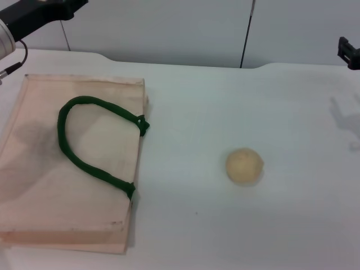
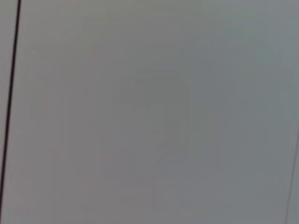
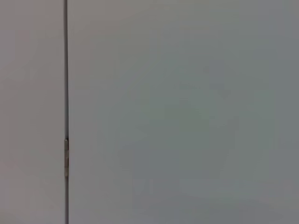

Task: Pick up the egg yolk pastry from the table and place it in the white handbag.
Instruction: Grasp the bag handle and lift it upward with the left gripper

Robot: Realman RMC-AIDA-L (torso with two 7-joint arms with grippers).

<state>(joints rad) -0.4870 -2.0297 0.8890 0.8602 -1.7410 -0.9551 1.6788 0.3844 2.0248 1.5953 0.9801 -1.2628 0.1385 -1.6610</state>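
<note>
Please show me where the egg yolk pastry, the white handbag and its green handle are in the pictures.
egg yolk pastry [image 1: 244,165]: head view, middle of the ball.
white handbag [image 1: 34,191]: head view, bare fabric of the flat side.
green handle [image 1: 73,153]: head view, the rope loop lying on the bag.

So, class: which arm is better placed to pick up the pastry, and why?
Probably the right: the egg yolk pastry lies on the table's right half, nearer the right arm; the white handbag lies below the left arm.

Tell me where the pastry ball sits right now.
In the head view, the pastry ball lies alone on the white table, right of centre, apart from the flat handbag on the left.
</note>
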